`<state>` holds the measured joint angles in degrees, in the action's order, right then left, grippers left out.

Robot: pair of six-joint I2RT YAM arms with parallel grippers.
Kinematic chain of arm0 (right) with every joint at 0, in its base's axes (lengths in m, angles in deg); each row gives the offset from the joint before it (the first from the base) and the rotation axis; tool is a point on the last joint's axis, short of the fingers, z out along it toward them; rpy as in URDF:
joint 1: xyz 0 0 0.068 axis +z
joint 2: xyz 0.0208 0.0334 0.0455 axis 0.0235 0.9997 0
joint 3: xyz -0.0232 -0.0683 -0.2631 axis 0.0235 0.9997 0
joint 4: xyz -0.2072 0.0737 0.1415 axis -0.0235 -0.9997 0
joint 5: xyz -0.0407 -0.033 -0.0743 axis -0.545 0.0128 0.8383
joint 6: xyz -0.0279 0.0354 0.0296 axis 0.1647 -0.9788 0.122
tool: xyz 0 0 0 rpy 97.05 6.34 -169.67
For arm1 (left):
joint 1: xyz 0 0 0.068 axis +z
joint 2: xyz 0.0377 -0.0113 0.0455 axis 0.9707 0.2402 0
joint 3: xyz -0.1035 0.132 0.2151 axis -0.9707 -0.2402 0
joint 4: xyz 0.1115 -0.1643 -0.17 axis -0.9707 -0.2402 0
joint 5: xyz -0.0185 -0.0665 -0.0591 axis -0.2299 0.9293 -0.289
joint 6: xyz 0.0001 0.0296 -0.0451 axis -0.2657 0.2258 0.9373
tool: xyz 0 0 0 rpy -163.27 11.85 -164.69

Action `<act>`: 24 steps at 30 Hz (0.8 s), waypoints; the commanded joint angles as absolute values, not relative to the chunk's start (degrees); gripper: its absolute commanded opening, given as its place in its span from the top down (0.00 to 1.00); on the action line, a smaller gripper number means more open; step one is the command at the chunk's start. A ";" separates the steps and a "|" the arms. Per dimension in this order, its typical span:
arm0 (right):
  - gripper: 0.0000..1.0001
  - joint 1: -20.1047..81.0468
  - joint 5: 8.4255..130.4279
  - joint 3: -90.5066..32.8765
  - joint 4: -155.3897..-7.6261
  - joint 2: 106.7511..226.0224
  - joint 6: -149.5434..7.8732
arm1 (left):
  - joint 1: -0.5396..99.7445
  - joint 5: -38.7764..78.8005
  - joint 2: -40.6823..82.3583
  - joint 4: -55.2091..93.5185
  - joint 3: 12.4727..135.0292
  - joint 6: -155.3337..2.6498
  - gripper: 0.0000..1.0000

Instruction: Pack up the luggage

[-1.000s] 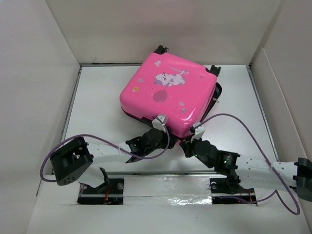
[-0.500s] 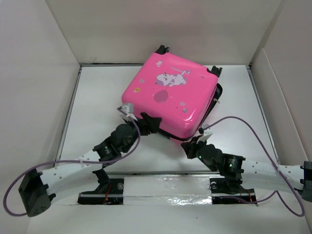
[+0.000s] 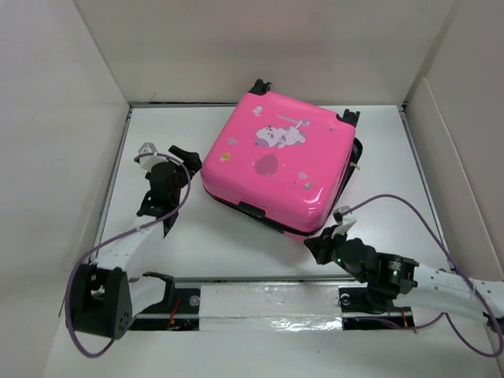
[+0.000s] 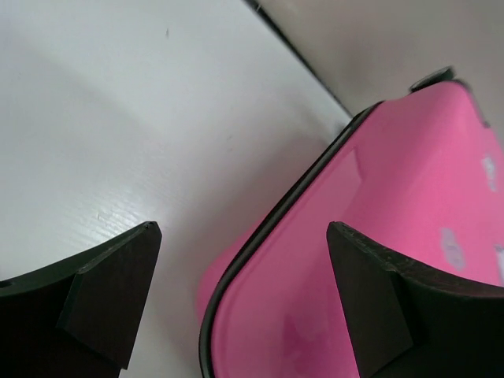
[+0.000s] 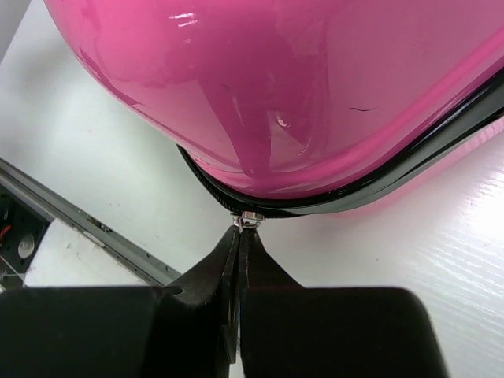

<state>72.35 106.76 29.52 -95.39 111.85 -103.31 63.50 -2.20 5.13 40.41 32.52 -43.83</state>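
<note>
Lying shut, the glossy pink luggage [image 3: 276,161] has its zipper pull [image 5: 249,220] pinched in the right gripper [image 5: 242,229]; the left gripper [image 4: 244,236], wide and empty, has swung to its left corner.

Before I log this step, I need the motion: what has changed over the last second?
The left hand swung from the luggage's near edge round to its left side, and it is open, gripping nothing. The luggage seems to have turned slightly. The right hand stayed at the near corner, shut on the zipper pull.
</note>
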 commanded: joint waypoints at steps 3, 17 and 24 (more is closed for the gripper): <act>1.00 73.85 101.86 24.33 -93.31 115.51 -101.64 | 64.32 5.50 17.22 46.76 39.54 -42.74 0.16; 1.00 73.85 101.07 20.81 -79.71 132.03 -97.34 | 58.97 15.44 31.13 55.01 41.93 -40.12 0.20; 1.00 73.85 95.44 10.81 -68.97 151.19 -92.50 | 54.92 18.52 28.76 61.16 36.92 -37.56 0.21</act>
<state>73.26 105.10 16.95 -85.38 145.12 -93.78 60.33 9.14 29.75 61.85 40.04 -41.11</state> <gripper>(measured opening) 0.015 0.789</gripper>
